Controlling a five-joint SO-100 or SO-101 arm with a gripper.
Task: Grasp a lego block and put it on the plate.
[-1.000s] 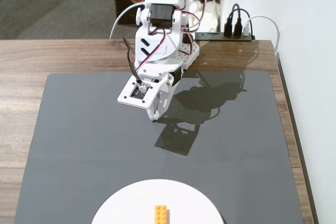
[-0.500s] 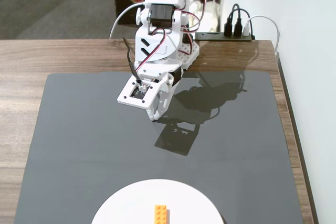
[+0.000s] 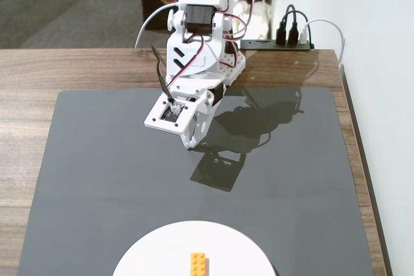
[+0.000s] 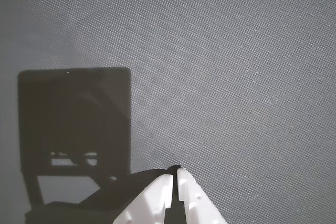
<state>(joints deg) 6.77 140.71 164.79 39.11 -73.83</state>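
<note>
the orange lego block (image 3: 198, 262) lies flat on the white plate (image 3: 155, 250), close to the plate's middle, with its long side running away from the camera in the fixed view. only the far half of the plate shows there, cut off by the bottom edge of the picture. the plate sits on a dark grey mat (image 3: 90, 179) that covers most of the wooden desk (image 3: 26, 95).

the white arm (image 3: 197, 37) stands at the far edge of the mat, folded over so that the gripper (image 3: 189, 144) points down toward the mat, well apart from the plate and the block. red and black wires run along the arm's joints. its shadow (image 3: 223, 159) falls on the mat just to the right of it in the fixed view.

in the wrist view the gripper (image 4: 175, 174) comes in from the bottom edge, and the jaws are clenched together with only a thin seam between the two white fingers (image 4: 157, 198), holding nothing. under them is only the woven grey mat (image 4: 226, 66) and the arm's blocky shadow (image 4: 73, 129) on the left of that view. neither block nor plate appears in the wrist view.

behind the arm a black power strip (image 3: 278, 43) with plugs lies by the white wall (image 3: 362, 30).
</note>
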